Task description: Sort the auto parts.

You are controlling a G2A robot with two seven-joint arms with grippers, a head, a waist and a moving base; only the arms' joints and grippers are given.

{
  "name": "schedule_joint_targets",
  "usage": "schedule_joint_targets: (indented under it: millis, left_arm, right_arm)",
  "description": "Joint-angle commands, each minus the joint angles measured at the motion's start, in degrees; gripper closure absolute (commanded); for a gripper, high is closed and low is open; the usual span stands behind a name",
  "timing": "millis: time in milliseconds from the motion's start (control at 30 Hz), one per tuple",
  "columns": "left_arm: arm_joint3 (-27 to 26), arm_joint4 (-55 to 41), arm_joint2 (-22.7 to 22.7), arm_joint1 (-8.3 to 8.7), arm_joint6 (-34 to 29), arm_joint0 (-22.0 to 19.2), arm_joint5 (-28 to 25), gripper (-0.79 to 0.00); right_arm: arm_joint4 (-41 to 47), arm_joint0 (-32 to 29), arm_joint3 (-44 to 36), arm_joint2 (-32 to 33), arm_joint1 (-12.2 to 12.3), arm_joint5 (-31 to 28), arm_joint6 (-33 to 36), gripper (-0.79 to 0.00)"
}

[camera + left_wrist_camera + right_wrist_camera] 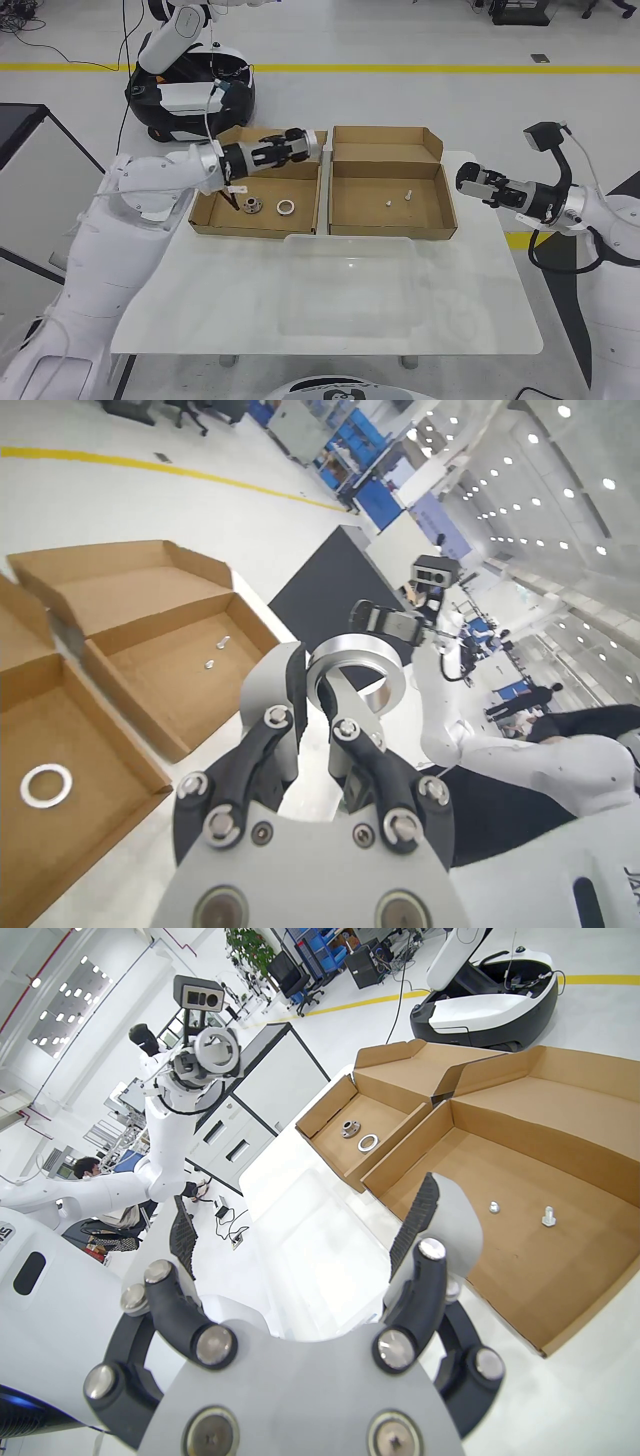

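The left gripper (314, 679) pinches a thick metal ring (357, 672) by its wall, 1 finger (345, 695) passing inside the ring and the other pressed against the outside. It hangs raised over the rear part of the left cardboard box (207, 214). Below this gripper and nearer the robot, on the floor of that box, lie a flat washer (286, 208) and a flanged hub (250, 206), near each other but apart.

The right gripper (305, 1200) is spread wide with nothing between its fingers. It hovers past the outer side wall of the right cardboard box (448, 205), over the edge of the table (480, 320). Inside that box, just beyond this gripper's fingertips, lie a small bolt (548, 1217) and a second small fastener (494, 1207), close together without touching.

The 2 boxes stand side by side, a narrow gap between their walls, between the 2 grippers. A clear plastic tray (350, 285) sits on the table in front of both boxes, nearer the robot than either gripper.
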Motion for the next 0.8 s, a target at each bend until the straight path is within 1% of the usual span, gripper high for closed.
schedule_joint_targets:
  millis: [0,67,100,167,333,433,567,633,767]
  left_arm:
    - [0.31,3.98,0.67,0.14,-1.79,-0.99,4.77,0.000]
    - [0.34,10.02,2.76,0.25,-4.57,-2.07,7.03,0.000]
    - [0.48,11.59,3.71,0.18,-5.18,-2.49,8.66,0.000]
    - [0.75,12.99,5.64,-0.08,-6.28,-3.10,10.77,0.000]
    - [3.23,17.40,9.40,-0.78,-7.85,-5.68,18.66,0.000]
    - [5.82,19.19,10.94,-1.24,-8.88,-7.65,23.86,0.000]
    - [10.13,23.29,13.22,-1.77,-8.90,-9.85,28.32,0.000]
    - [12.55,26.96,14.96,-2.02,-9.46,-11.07,30.95,0.000]
    - [16.47,30.61,16.98,-2.66,-10.41,-13.25,36.54,0.000]
  right_arm:
    - [0.01,0.00,0.00,0.00,0.00,0.00,0.00,-0.785]
    - [0.01,0.00,0.00,0.00,0.00,0.00,0.00,-0.785]
    - [0.01,0.00,0.00,0.00,0.00,0.00,0.00,-0.785]
    - [0.01,0.00,0.00,0.00,0.00,0.00,0.00,-0.785]
    - [0.01,0.00,0.00,0.00,0.00,0.00,0.00,-0.785]
    - [0.01,0.00,0.00,0.00,0.00,0.00,0.00,-0.785]
    - [0.01,0.00,0.00,0.00,0.00,0.00,0.00,-0.785]
    - [0.01,0.00,0.00,0.00,0.00,0.00,0.00,-0.785]
    - [0.01,0.00,0.00,0.00,0.00,0.00,0.00,-0.785]
